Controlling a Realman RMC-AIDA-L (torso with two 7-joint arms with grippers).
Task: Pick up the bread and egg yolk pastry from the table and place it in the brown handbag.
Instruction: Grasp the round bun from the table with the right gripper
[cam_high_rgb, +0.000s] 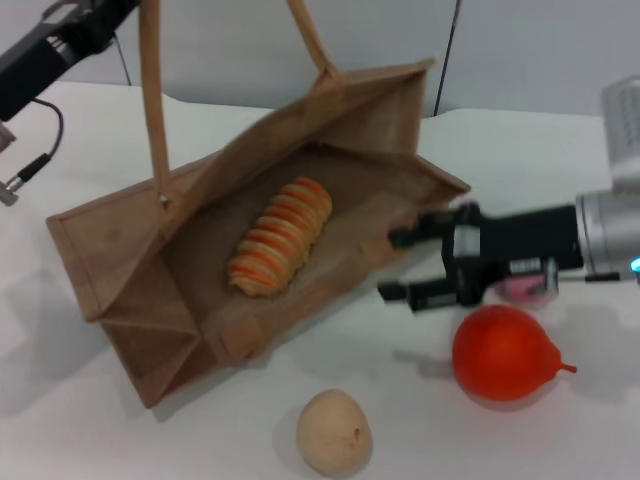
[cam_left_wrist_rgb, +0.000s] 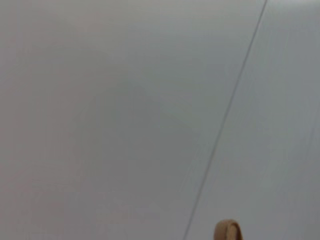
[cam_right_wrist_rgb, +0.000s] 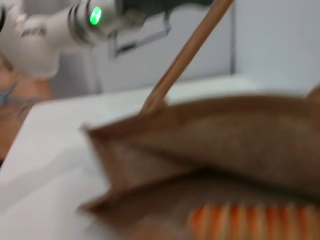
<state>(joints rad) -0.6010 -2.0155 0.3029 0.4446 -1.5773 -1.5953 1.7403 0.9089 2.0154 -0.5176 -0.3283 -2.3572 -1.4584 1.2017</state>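
Observation:
The brown handbag (cam_high_rgb: 180, 250) lies open on the white table, its handles pulled up toward the top left. The orange-and-cream striped bread (cam_high_rgb: 280, 237) lies inside it; it also shows in the right wrist view (cam_right_wrist_rgb: 250, 220) with the bag (cam_right_wrist_rgb: 210, 135). The egg yolk pastry (cam_high_rgb: 334, 431) sits on the table in front of the bag. My right gripper (cam_high_rgb: 400, 265) is open and empty just outside the bag's right edge. My left arm (cam_high_rgb: 50, 50) is up at the top left by the bag's handles (cam_high_rgb: 150, 90); a handle tip (cam_left_wrist_rgb: 228, 231) shows in the left wrist view.
A red-orange pear-shaped fruit (cam_high_rgb: 505, 352) sits on the table just below my right gripper. A pink object (cam_high_rgb: 525, 285) peeks out behind the gripper. A grey wall stands behind the table.

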